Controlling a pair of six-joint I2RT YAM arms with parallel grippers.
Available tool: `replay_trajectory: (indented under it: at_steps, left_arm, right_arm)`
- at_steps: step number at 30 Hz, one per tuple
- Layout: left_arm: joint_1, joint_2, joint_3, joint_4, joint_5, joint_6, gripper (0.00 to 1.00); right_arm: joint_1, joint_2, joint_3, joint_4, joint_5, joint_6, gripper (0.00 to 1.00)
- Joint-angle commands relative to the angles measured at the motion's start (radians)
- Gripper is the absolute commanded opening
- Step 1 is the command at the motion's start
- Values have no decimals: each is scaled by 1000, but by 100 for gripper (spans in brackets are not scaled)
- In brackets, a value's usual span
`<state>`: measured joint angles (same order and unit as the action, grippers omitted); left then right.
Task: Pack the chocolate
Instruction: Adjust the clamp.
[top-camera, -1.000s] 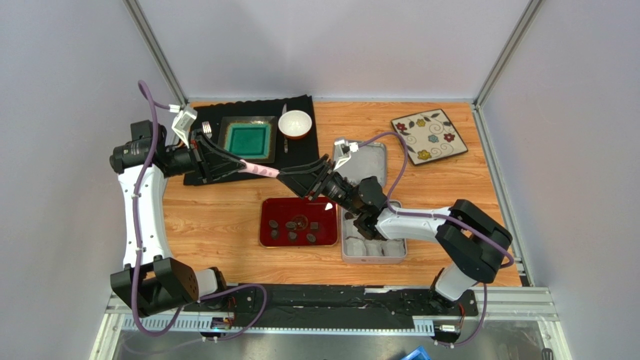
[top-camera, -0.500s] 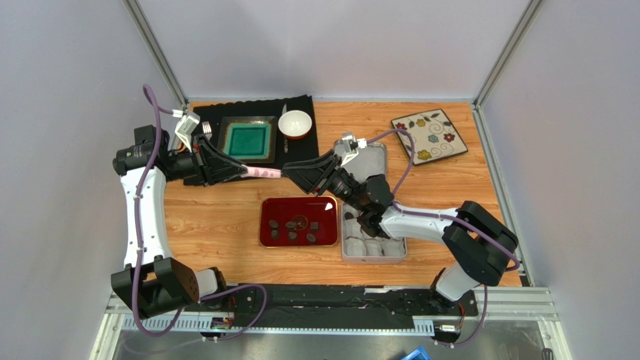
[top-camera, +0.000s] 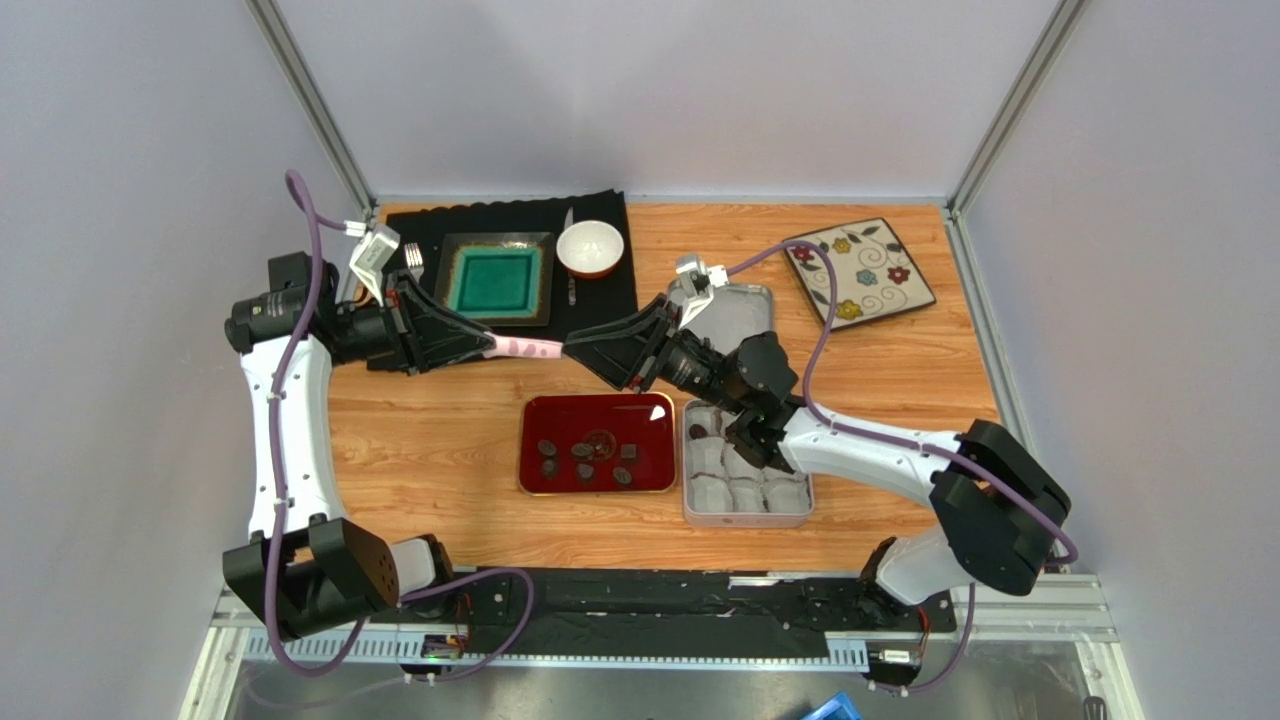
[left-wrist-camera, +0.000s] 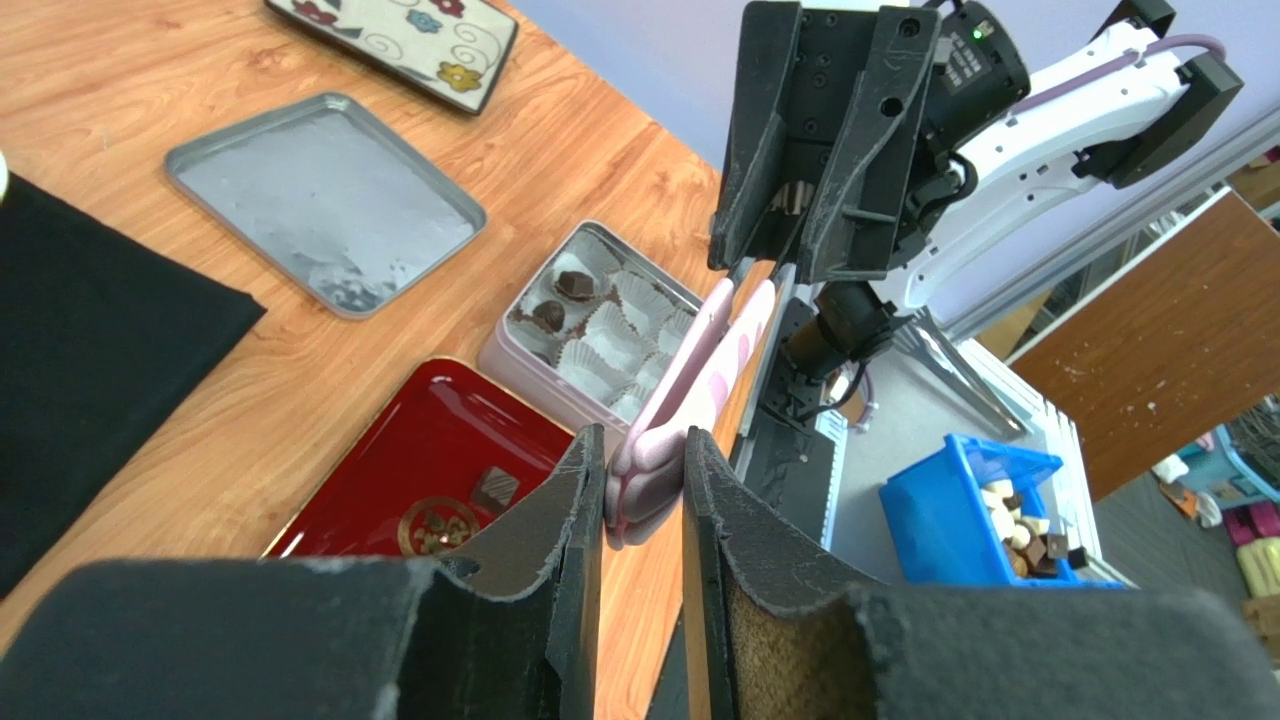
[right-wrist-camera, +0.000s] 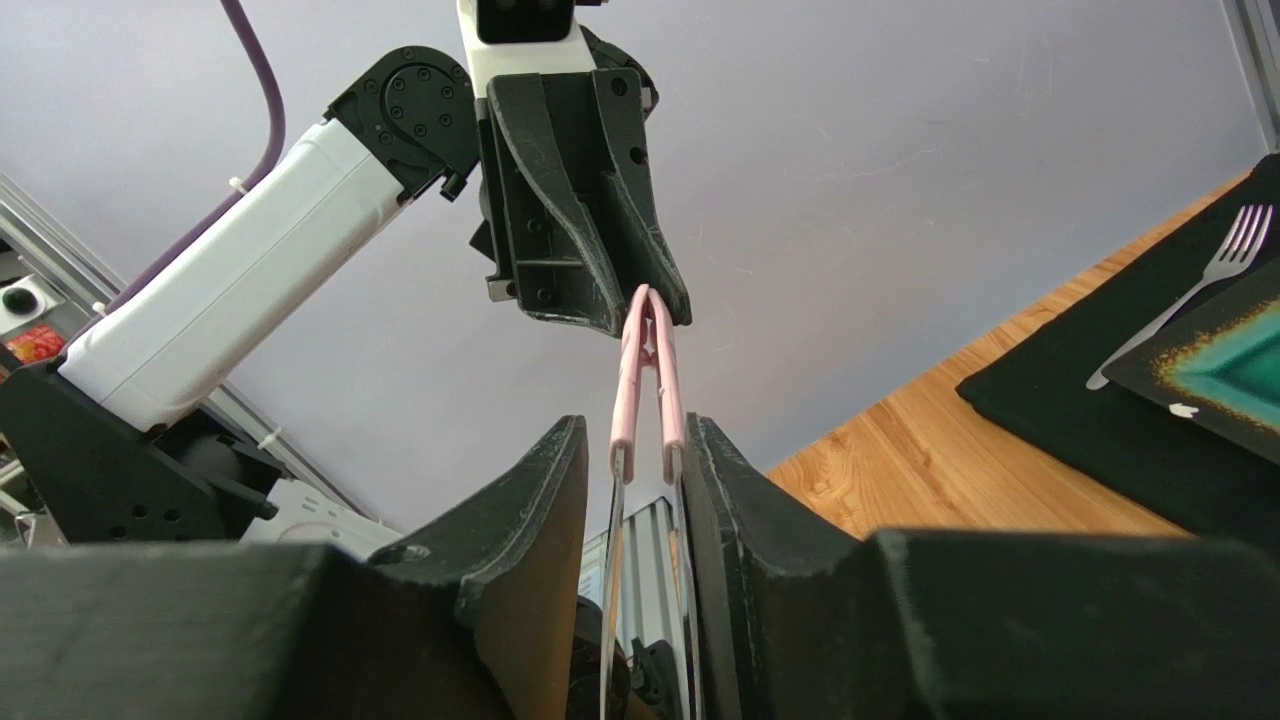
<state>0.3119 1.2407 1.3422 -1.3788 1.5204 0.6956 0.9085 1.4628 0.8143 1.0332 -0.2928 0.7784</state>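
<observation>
Pink-handled metal tongs (top-camera: 526, 347) hang level in the air between both arms. My left gripper (top-camera: 484, 344) (left-wrist-camera: 643, 450) is shut on their pink hinge end. My right gripper (top-camera: 589, 348) (right-wrist-camera: 639, 443) stands open around the two metal arms (right-wrist-camera: 646, 375); one finger touches an arm, the other shows a gap. Several pieces of chocolate (top-camera: 583, 450) (left-wrist-camera: 496, 488) lie on the red tray (top-camera: 646, 420) below. Two more (left-wrist-camera: 573, 282) sit in the grey tin (top-camera: 691, 507), which is filled with white paper cups.
The tin's lid (top-camera: 739, 323) lies behind the tin. At the back right is a floral plate (top-camera: 857, 273). At the back left a black mat (top-camera: 601, 300) carries a teal dish (top-camera: 498, 279) and a white bowl (top-camera: 589, 248). A blue bin (left-wrist-camera: 977, 510) sits off the table.
My right gripper has stayed at the free end of the tongs, and its jaws have narrowed around them. The left gripper has hardly moved, still holding the hinge end.
</observation>
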Motion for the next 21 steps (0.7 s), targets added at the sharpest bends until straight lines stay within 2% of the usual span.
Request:
replay_trajectory:
  at_steps: [1,6,10,12,13,14,21]
  left_arm:
    - [12,-26,14,-105,244,42,0]
    - [10,-55,3,-77,245,22,0]
    - [10,-83,-32,-48,244,-16,1]
    - [12,-109,-72,47,244,-79,1]
    - [10,-131,-90,152,244,-176,1]
    - [12,-139,-115,185,244,-206,1]
    - [12,-146,-143,282,244,-292,2]
  right_arm:
    - [23,-62,68,-111,-69,-44,31]
    - [20,-73,83,-199,-46,-51,24]
    - [9,-58,114,-216,-46,-34,13]
    - [3,-53,121,-216,-46,-25,8]
    - [0,-50,123,-216,-46,-19,2]
    - [-5,-51,128,-222,-46,-15,0]
    - [-28,-64,148,-269,-65,-2,0]
